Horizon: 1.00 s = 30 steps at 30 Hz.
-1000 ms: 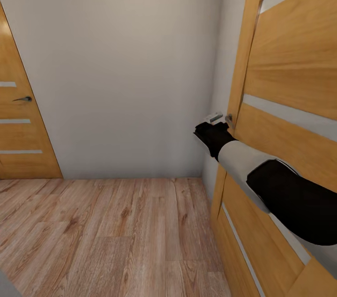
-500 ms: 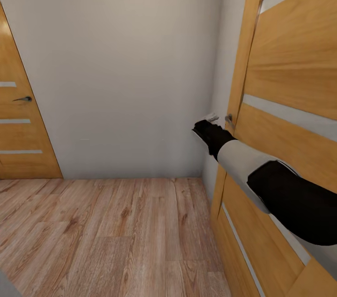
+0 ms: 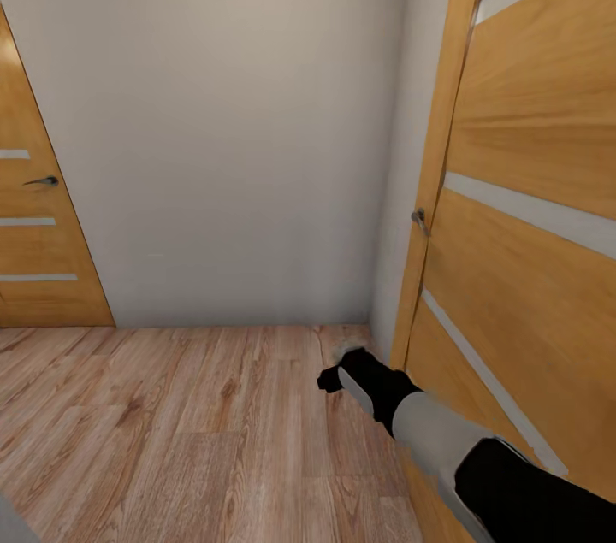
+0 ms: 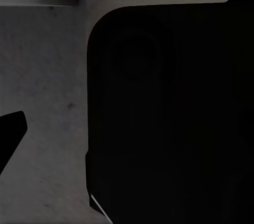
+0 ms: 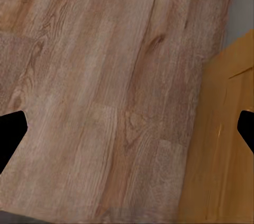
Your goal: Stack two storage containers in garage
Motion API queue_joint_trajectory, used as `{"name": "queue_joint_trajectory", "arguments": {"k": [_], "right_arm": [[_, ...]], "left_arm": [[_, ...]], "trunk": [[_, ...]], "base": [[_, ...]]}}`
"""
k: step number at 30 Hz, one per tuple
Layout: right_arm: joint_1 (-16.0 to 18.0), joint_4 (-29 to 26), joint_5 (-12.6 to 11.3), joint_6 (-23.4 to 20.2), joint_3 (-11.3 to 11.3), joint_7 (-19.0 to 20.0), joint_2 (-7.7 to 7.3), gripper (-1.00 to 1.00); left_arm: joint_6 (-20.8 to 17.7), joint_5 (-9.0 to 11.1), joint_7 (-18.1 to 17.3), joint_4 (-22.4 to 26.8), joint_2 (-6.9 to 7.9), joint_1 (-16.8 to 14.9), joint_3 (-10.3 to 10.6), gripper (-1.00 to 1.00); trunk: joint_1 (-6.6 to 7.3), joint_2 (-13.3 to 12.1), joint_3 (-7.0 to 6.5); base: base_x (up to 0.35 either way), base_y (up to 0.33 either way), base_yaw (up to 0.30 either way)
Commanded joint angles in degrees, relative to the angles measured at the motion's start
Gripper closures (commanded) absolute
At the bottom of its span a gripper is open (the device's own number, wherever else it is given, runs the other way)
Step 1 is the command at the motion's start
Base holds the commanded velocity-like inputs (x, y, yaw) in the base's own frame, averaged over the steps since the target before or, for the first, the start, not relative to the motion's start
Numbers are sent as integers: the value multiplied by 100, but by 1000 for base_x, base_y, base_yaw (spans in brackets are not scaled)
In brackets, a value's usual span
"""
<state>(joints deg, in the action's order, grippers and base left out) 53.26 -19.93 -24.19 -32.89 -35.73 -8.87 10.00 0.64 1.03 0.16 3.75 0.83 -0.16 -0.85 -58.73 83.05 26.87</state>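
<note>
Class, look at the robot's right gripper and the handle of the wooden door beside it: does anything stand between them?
Nothing visible does. The right gripper hangs low over the wood floor, beside the door; its handle sits higher on the door edge, with open air between.
</note>
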Motion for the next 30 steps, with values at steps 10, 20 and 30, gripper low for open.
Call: {"name": "queue_joint_trajectory", "arguments": {"k": [10,20,30], "right_arm": [[-455,60,-38,279,-56,236,0,-100],[-1150,95,85,338,-71,374,0,-100],[-2075,1662,806,1870,-74,405,0,-100]], "left_arm": [[7,11,2,3,5,-1,-3,-100],[7,11,2,3,5,-1,-11,-100],[7,11,2,-3,5,-1,-8,-100]], "trunk": [[0,3,6],[0,3,6],[0,3,6]], "base": [[0,0,0],[0,0,0],[0,0,0]]}}
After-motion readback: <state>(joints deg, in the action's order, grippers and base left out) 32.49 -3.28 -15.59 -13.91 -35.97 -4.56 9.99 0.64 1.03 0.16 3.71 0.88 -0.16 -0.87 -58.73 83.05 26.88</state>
